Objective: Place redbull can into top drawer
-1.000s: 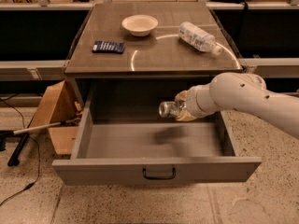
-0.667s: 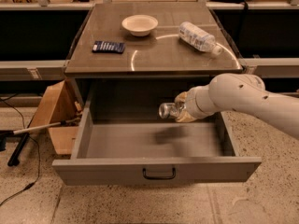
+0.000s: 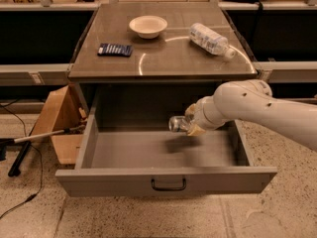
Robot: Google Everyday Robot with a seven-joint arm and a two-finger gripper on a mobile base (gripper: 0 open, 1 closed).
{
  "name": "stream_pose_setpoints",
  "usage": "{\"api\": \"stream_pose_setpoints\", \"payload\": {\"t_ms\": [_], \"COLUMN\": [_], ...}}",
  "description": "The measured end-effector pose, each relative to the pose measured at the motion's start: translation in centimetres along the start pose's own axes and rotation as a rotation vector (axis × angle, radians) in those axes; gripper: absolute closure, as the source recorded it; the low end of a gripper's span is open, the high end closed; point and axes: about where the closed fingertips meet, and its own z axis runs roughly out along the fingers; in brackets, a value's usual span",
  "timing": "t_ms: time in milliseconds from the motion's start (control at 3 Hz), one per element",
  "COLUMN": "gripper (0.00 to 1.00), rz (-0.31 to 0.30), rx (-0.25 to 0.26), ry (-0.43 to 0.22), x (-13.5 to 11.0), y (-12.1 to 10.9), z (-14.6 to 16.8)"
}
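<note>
The gripper (image 3: 192, 124) is closed on the redbull can (image 3: 175, 124) and holds it sideways, with its shiny end sticking out of the gripper's left side. Directly below the gripper lies the open top drawer (image 3: 148, 178). Up behind the gripper, the cabinet top (image 3: 163, 63) carries a water bottle (image 3: 210, 38). A bowl (image 3: 147, 26) and a dark blue packet (image 3: 115, 49) sit further left.

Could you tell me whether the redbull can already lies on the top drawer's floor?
No, the gripper holds the redbull can in the air over the open top drawer.
</note>
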Motion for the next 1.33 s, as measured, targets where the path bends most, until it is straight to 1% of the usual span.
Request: {"api": "stream_pose_setpoints", "payload": {"t_ms": [333, 667, 1000, 1333], "gripper": [1.00, 1.00, 0.82, 0.59], "rz": [0.016, 0.025, 0.025, 0.025], "rx": [-0.060, -0.093, -0.093, -0.093], "ry": [0.038, 0.049, 0.049, 0.049], "x": [0.80, 1.15, 1.15, 1.15], "y": [1.30, 1.87, 1.88, 1.88], "z": [1.42, 1.98, 1.98, 1.98]}}
